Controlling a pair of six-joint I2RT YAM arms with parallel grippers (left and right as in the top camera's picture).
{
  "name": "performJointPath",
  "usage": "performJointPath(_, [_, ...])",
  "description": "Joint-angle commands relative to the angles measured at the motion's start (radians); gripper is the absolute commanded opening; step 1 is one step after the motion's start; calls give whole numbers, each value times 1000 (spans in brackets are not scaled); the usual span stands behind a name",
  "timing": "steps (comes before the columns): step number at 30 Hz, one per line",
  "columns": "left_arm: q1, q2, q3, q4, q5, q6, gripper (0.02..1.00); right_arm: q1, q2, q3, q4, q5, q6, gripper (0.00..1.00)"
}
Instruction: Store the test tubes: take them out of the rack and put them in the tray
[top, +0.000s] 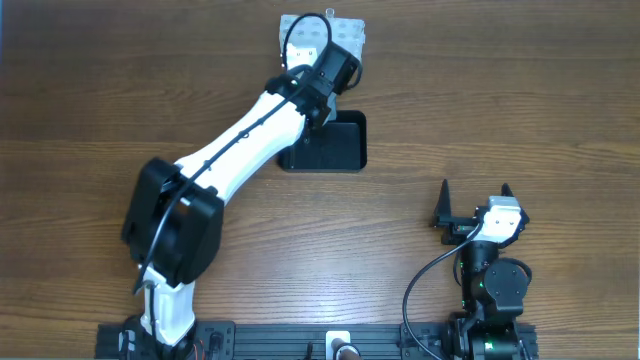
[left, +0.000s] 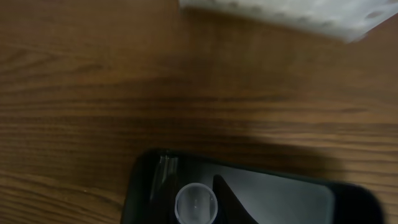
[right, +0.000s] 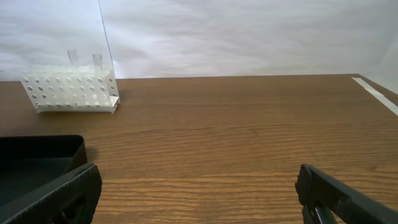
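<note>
Tube pinched in left gripper hangs over the tray's 11 o'clock corner, rack at the tray's 12 o'clock holding two tubes, right gripper spread wide at 4 o'clock.

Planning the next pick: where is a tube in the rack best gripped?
By its bare top, coming straight down from above. The tube stands upright with only its top clear of the rack, whose walls block any approach to the sides lower down.
</note>
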Motion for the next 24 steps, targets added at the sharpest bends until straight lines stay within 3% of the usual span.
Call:
performJointPath(1, [1, 29, -9, 13, 5, 12, 132, -7, -10, -6, -4, -8, 7, 993])
performJointPath(18, [1, 74, -9, -19, 36, 12, 165, -7, -10, -6, -4, -8, 7, 993])
performJointPath(24, [0, 73, -9, -32, 43, 12, 264, -7, -10, -6, -4, -8, 7, 991])
